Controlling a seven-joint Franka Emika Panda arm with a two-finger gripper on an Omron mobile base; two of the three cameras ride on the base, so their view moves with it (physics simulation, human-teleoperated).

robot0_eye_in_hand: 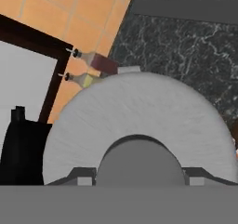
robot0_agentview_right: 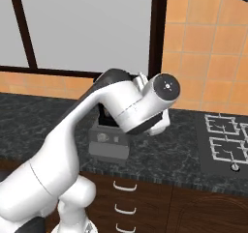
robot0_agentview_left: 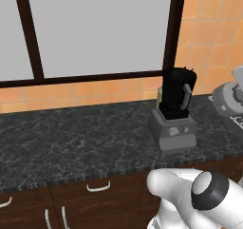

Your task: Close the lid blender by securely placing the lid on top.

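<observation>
Left base view: the blender (robot0_agentview_left: 173, 110) is standing on the desk (robot0_agentview_left: 71, 142) by the window, its jar mouth looking uncovered; the lid isn't on yet, I judge.

Right base view: the arm is reaching over the blender (robot0_agentview_right: 109, 140) and covering the jar, so the wrist end is hard to make out.

Hand view: the lid (robot0_eye_in_hand: 139, 121) is sitting right against the tool (robot0_eye_in_hand: 138, 181), seemingly gripped, though the fingertips are barely showing. The jar (robot0_eye_in_hand: 23, 144) is lying off to the tool's left. The next move calls for centring the lid over the mouth, then lowering.
</observation>
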